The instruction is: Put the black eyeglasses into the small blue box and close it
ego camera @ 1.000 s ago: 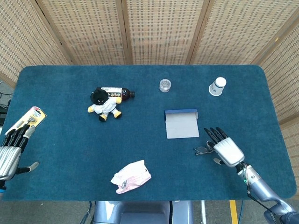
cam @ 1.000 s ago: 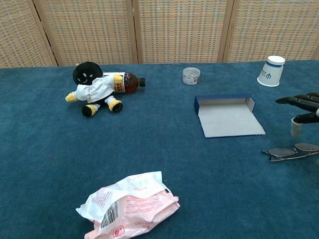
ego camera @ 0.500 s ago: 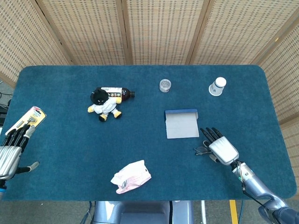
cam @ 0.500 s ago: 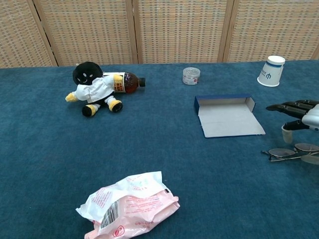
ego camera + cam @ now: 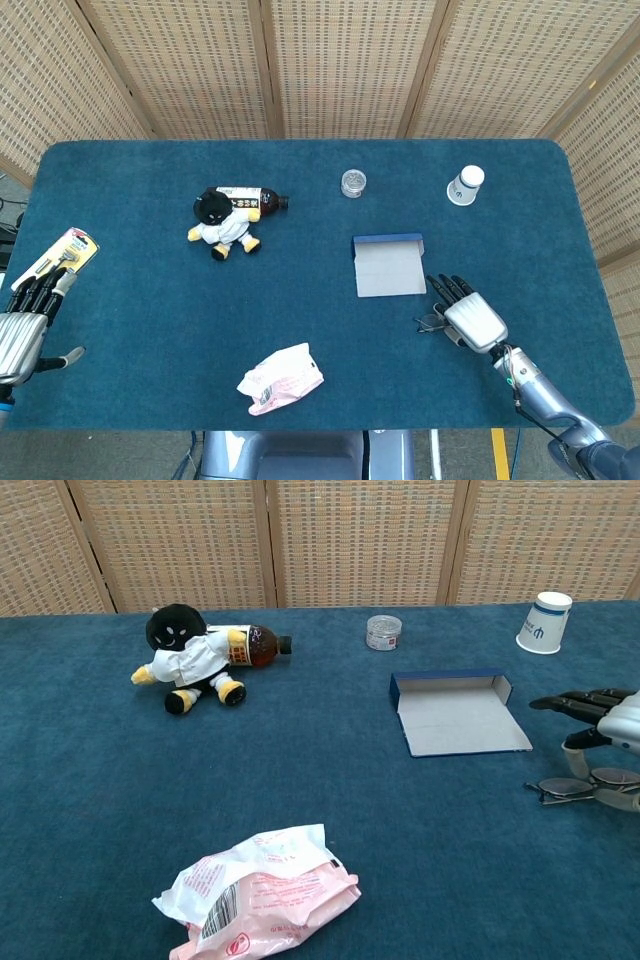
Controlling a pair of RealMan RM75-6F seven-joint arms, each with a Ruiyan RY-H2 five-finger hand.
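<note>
Lower right: right hand point(image 5: 472, 320), finger and thumb closing around black eyeglasses point(image 5: 580, 786); best pinched at the bridge before lifting toward small blue box point(image 5: 389, 266).

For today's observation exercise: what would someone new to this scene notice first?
Probably the right hand down at the table, finger and thumb closing on the black eyeglasses lying near the table's right edge, beside the open small blue box. Next, the black plush doll left of centre, against a bottle.
</note>
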